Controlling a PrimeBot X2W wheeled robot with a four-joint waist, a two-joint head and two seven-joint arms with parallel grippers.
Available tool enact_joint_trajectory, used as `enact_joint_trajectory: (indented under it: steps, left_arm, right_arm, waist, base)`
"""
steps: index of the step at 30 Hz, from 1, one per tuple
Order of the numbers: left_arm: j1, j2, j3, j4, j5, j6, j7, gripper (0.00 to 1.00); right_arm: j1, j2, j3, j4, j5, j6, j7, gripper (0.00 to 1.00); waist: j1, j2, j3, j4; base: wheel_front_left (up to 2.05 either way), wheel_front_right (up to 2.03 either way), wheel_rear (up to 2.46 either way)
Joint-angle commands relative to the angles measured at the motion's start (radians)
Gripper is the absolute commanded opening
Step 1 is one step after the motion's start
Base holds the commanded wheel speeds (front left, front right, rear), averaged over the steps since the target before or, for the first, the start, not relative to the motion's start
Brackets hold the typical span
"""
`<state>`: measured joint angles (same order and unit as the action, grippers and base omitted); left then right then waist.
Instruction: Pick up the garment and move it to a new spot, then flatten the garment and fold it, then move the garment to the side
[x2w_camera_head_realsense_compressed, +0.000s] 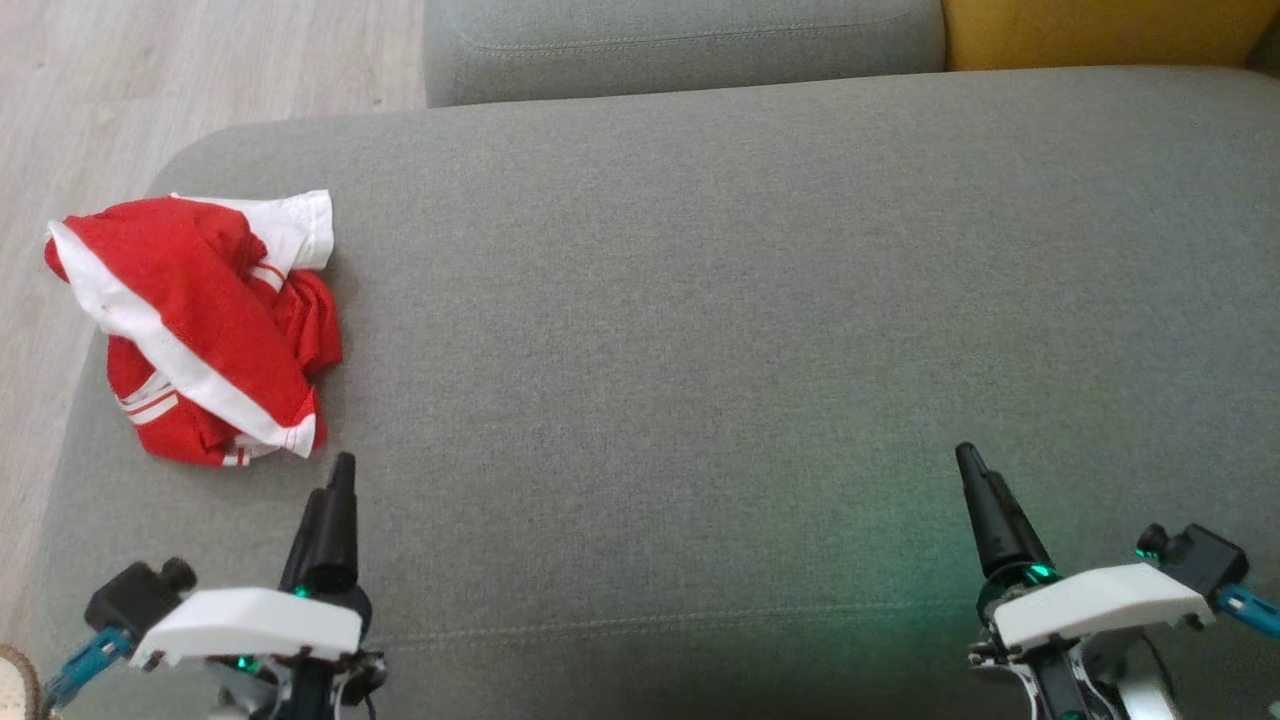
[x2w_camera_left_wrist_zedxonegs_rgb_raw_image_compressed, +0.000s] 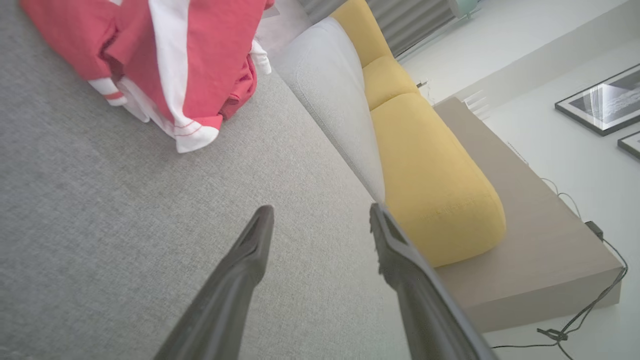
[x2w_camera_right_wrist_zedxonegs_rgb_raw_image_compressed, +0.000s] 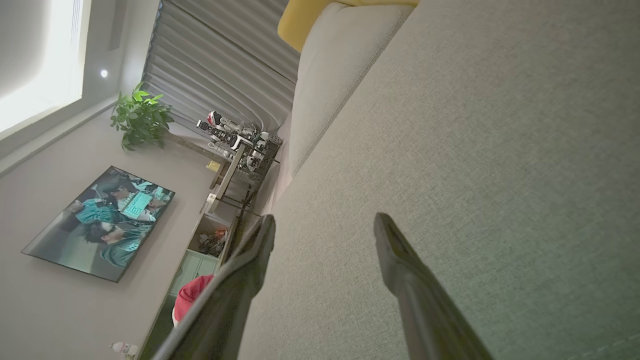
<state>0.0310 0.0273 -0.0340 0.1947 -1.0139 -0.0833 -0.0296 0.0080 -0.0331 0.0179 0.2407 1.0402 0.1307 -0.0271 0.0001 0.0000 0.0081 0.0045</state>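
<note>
At the frame's left edge, a crumpled red-and-white fabric garment lies on the grey upholstered sofa cushion; the left claw and right claw hover near the bottom, fingers spread, gripping nothing.

Soft, even light, faint shadows. A green glow tints the sofa cushion by the right claw. Glare blows out the right wrist view's upper-left corner; wide-angle edges bend there.

Support: grey sofa cushion, broad and flat.
On it: crumpled red-and-white garment, at its left edge.
</note>
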Motion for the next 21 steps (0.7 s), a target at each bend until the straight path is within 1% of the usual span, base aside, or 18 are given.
enact_joint_trajectory:
  steps: [1, 3, 21]
  left_arm:
    - [-0.046, 0.012, 0.000, -0.048, 0.048, 0.008, -0.016, 1.00]
    - [-0.046, 0.012, -0.002, -0.051, 0.061, 0.010, -0.019, 1.00]
    - [-0.048, 0.015, -0.050, -0.108, 0.297, 0.037, -0.071, 1.00]
  right_arm:
    - [-0.054, -0.008, 0.021, -0.050, -0.047, 0.000, -0.017, 1.00]
    - [-0.054, -0.008, 0.023, -0.053, -0.060, 0.000, -0.020, 1.00]
    - [-0.062, -0.010, 0.083, -0.104, -0.284, 0.000, -0.073, 1.00]
  waist:
    - [0.0000, 0.0000, 0.000, 0.000]
    - [0.0000, 0.0000, 0.001, 0.000]
    - [-0.0001, 0.0000, 0.003, 0.001]
  base:
    - [0.00, 0.00, 0.00]
    - [0.00, 0.00, 0.00]
    - [0.00, 0.00, 0.00]
